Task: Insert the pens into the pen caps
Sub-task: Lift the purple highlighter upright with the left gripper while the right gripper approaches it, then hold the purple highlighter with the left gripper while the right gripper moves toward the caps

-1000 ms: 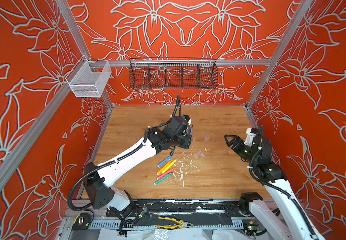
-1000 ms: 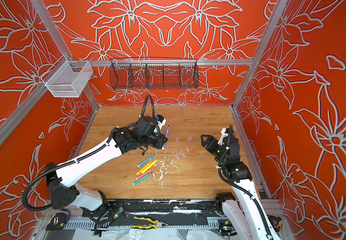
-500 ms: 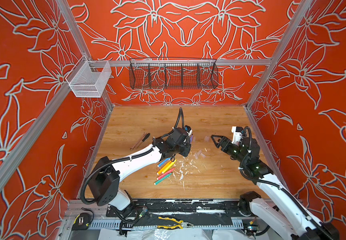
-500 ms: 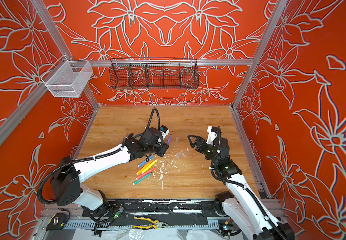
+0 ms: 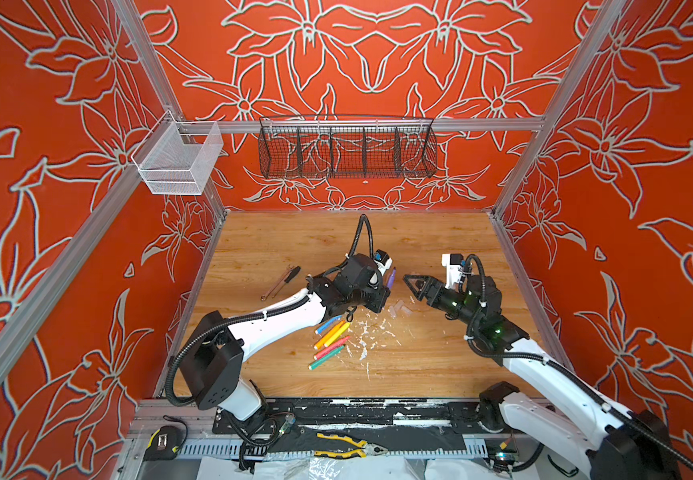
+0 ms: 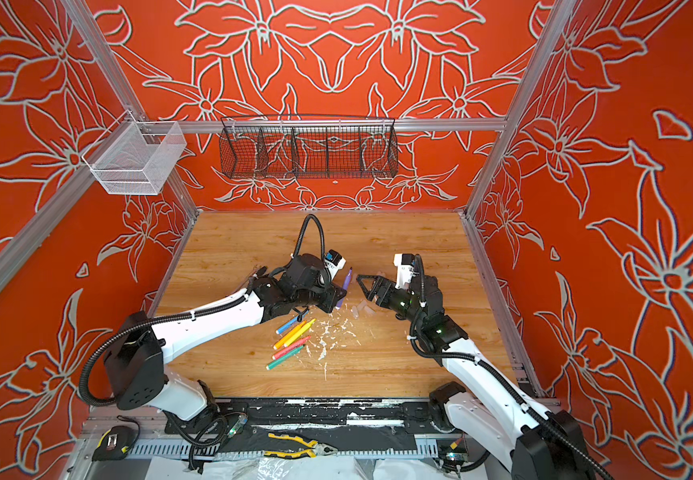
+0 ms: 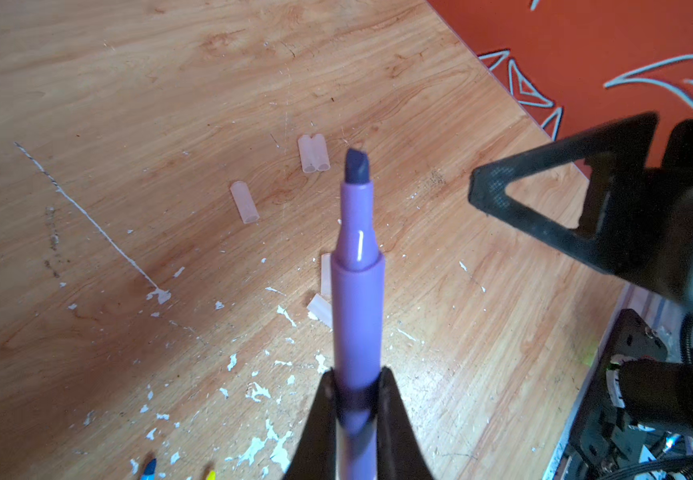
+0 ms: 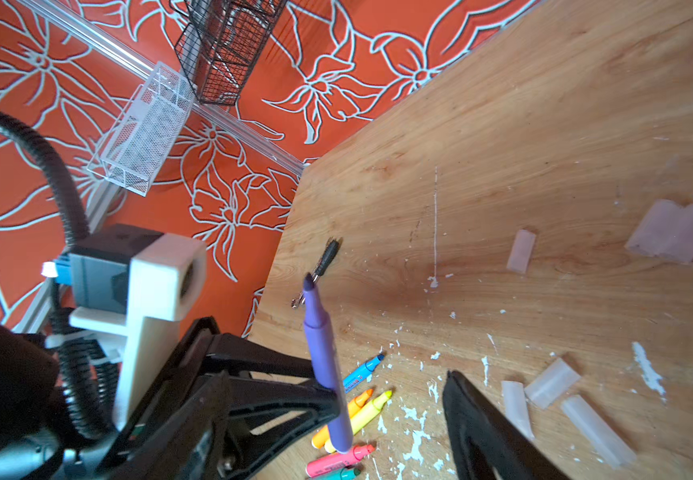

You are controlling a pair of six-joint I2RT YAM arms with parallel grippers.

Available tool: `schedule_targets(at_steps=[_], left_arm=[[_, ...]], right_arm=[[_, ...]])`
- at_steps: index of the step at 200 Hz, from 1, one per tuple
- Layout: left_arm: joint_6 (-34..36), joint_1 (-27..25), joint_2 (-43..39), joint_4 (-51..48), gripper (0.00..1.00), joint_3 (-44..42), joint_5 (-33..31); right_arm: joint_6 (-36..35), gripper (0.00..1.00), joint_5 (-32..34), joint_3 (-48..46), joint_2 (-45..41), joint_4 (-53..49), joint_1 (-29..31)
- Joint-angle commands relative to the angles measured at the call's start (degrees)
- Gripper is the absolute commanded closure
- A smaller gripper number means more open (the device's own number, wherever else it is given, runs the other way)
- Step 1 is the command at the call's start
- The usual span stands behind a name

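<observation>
- Nearest, on the front rail: yellow-handled pliers (image 5: 351,446), no part in this job.
- Next, flat on the wooden tabletop (image 5: 294,245): five short marker pens (image 5: 332,334), blue, orange, yellow, pink-red and green, side by side, all uncapped, amid flat white flecks.
- Just beyond, three small translucent colourless plastic pen caps (image 8: 552,382), loose and close together, near the right gripper.
- Beyond and above, left gripper (image 7: 357,376) clamped on the lower barrel of the slim purple marker pen (image 7: 355,299); pen clear of the table, chisel tip bare, pointing up and away.
- Facing it, just apart, right gripper (image 6: 366,286): jaws parted, nothing in them.
- Farther back, a fourth cap (image 7: 245,202) alone, then two more caps (image 7: 313,153) touching side by side.
- Step in hand, by the look of it: one pen held up ready, cap not yet fetched; none of the six capped.
- Next move, likely: bring the right gripper to the left one, close it on the raised purple pen, then let go with the left.
</observation>
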Motion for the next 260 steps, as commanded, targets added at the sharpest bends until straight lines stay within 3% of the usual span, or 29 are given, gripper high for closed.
schedule_targets(at_steps=[1,67,173,216,260], left_arm=[[0.92,-0.32,0.23,1.72,0.98,0.28,2.6],[1.37,-0.95,1.15,0.55,0.98,1.66,4.66],[2.12,-2.36,2.86,-0.89,0.96,3.34,4.98],[2.0,-2.36,2.49,0.24,0.76,2.5,5.08],[1.57,-2.36,3.74,0.05,0.68,3.13,6.75]], right_arm=[[1.84,0.19,-1.57,0.14,1.59,4.63,1.14],[0.04,0.3,-1.14,2.73,7.37,3.7,3.97],[0.87,0.76,0.29,3.59,10.93,3.04,5.6],[1.96,0.9,1.75,1.78,9.17,4.07,5.76],[3.25,0.95,3.81,-0.49,5.87,6.2,7.98]])
